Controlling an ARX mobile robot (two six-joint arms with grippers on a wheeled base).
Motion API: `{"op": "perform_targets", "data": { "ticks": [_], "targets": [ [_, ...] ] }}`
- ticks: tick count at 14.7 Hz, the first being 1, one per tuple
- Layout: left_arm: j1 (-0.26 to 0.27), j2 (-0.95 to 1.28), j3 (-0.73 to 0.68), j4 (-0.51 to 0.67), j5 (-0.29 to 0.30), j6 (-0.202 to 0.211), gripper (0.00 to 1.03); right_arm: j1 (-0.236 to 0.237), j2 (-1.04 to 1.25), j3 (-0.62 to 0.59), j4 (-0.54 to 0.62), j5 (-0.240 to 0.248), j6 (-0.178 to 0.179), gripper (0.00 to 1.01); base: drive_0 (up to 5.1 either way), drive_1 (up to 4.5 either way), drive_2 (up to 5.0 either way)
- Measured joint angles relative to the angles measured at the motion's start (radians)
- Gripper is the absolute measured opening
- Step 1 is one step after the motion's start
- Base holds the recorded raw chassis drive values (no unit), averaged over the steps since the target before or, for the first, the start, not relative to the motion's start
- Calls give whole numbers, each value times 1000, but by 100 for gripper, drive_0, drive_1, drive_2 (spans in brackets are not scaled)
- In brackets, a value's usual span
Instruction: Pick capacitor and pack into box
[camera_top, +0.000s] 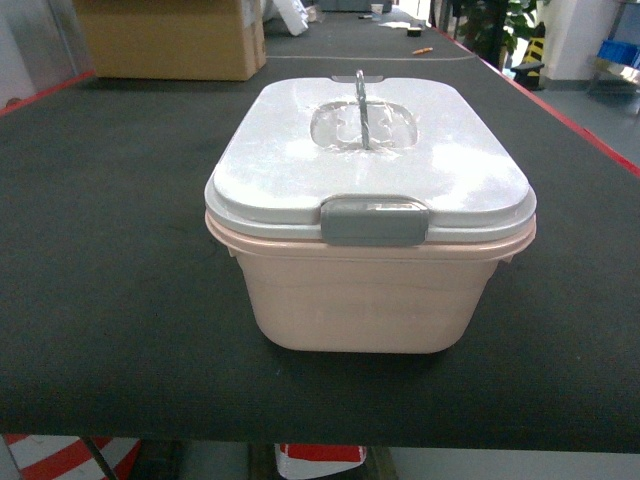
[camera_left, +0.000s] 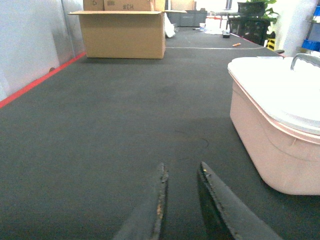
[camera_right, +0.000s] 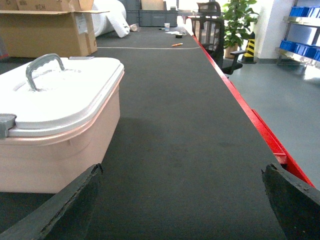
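Note:
The box (camera_top: 370, 300) is a pale pink tub standing in the middle of the dark table mat. Its white lid (camera_top: 370, 150) is on, with the grey front clasp (camera_top: 375, 220) down and the handle (camera_top: 361, 105) upright. No capacitor shows in any view. Neither gripper appears in the head view. My left gripper (camera_left: 181, 170) hovers low over bare mat to the left of the box (camera_left: 270, 145), its fingers a narrow gap apart and empty. My right gripper (camera_right: 182, 170) is open wide over bare mat, to the right of the box (camera_right: 55, 150), holding nothing.
A brown cardboard carton (camera_top: 170, 40) stands at the far left of the table. A red strip (camera_right: 260, 125) marks the table's right edge, with floor beyond. Far off are a black chair (camera_right: 210, 25), a plant (camera_right: 240, 20) and blue bins (camera_right: 300, 12).

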Motion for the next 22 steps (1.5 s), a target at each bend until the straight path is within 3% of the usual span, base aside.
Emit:
{"op": "perform_targets", "data": {
  "ticks": [3,7,22],
  "targets": [
    [0,0,0,0,0,0,58,0,0,0,0,0,0,98,0,0,0],
    [0,0,0,0,0,0,99,0,0,0,0,0,0,98,0,0,0],
    [0,0,0,0,0,0,98,0,0,0,0,0,0,98,0,0,0]
  ]
}}
